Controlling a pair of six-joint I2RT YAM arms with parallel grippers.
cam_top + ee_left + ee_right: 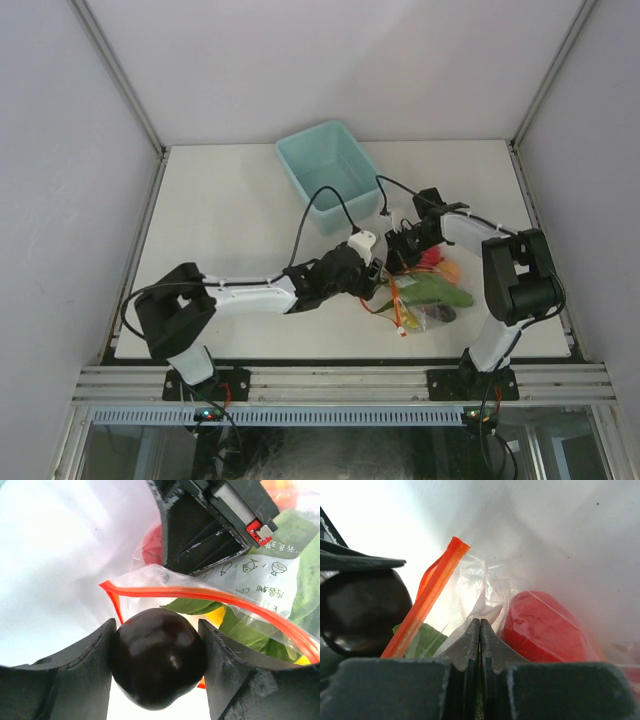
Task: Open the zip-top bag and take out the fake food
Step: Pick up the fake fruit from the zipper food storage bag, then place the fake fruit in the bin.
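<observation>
**benchrat:** ok so where's the bag, and what's each arm doing?

**yam_fan:** The clear crinkly zip-top bag [425, 303] is lying on the white counter [220, 210], near-right, just left of the right arm's base. The teal plastic bin [330, 170] sits farther back, around the middle.

**benchrat:** and the tools?

**yam_fan:** The left tool [156, 630] has a dark purple plastic eggplant [157, 667] squeezed between both fingers, right at the bag's mouth. The red-orange zipper strip [200, 596] curves behind it. Can't tell if the eggplant is fully outside the plastic. The right tool [480, 625] is closed tight, with a fold of the bag's film pinched at its tips.

**benchrat:** anything else inside?

**yam_fan:** Yep, a red plastic apple [545, 630] is just beside the right tool, under the film, and a long green plastic piece [440, 293] is further in.
</observation>
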